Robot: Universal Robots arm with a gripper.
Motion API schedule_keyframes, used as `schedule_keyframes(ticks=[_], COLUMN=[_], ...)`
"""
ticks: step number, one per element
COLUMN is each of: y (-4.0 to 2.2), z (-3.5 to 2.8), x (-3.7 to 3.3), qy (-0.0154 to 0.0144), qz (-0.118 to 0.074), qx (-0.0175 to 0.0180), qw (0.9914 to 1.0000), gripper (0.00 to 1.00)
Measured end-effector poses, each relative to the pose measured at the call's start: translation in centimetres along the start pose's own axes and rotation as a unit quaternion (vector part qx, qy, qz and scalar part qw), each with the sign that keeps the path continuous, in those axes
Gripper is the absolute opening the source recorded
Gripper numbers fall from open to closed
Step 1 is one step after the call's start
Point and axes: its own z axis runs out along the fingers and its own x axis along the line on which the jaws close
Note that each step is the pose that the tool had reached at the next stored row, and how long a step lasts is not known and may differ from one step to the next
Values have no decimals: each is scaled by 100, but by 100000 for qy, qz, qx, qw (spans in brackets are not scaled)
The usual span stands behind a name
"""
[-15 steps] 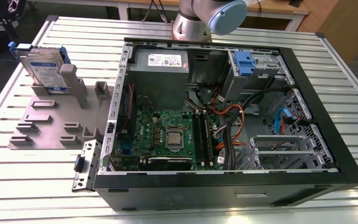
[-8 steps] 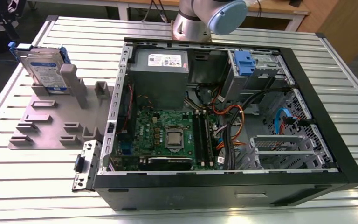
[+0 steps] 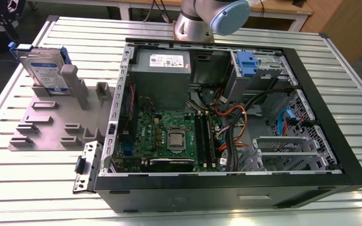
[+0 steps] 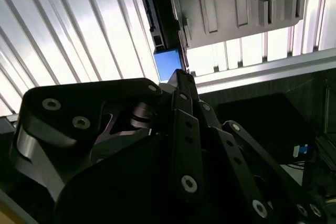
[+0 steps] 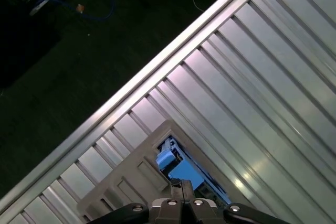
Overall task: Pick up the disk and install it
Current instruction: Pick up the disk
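Gripper (image 5: 181, 183), its fingers pressed together and empty, hung straight above the disk (image 5: 181, 170), which stood on edge in a grey holder (image 5: 131, 177).

The ribbed aluminium table (image 3: 36, 188) gleams under bright overhead light. Beyond its edge a blue cable (image 5: 111, 3) trails across the dark floor (image 5: 79, 77). A wooden cabinet (image 3: 343, 23) stands behind.

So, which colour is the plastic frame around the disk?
Blue. The frame edges the disk, best seen in the exterior view.
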Motion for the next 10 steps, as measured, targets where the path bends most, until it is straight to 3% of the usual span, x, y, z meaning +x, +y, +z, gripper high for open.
schedule_keyframes(ticks=[10], y=[0], z=[0], x=[0], qy=[180], qz=[-4145], qx=[-50], qw=[99914], gripper=[11])
